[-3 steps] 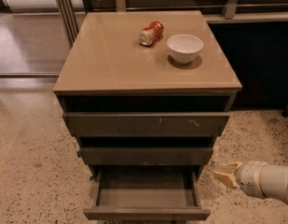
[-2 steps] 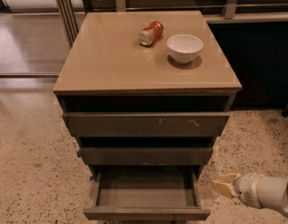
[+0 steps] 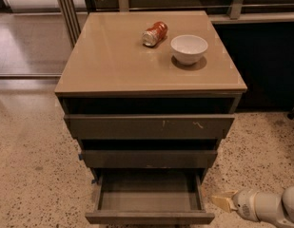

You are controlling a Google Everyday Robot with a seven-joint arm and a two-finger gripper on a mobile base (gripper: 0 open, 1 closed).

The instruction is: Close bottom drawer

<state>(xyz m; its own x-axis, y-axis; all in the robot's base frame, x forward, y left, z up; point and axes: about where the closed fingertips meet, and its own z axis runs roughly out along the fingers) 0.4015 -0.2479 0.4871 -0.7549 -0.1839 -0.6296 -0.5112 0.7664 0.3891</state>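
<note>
Since the earlier frames, the robot's white cylindrical arm with its tan-tipped gripper (image 3: 223, 202) has descended at the lower right. It now sits just beside the right edge of the open drawer, near floor level and apart from the front panel. The gripper is closed. All other items are unchanged in position. The dark grey-brown, handleless bottom drawer (image 3: 149, 217) remains pulled out at the base of the cabinet, exposing a shallow rectangular box with a matte, plain interior; its front panel is narrow and unmarked. Above it, the mid-width grey-brown drawer front (image 3: 149, 158) and the widest drawer front with white scratch marks (image 3: 149, 127) each project slightly, with dark gaps above them. The smooth, glossy beige cabinet top (image 3: 113, 56) carries a red and silver metal can (image 3: 154, 33) lying on its side and, near it, a round white ceramic bowl (image 3: 189, 48) standing upright. The speckled, polished stone floor (image 3: 27, 151) surrounds the cabinet.
</note>
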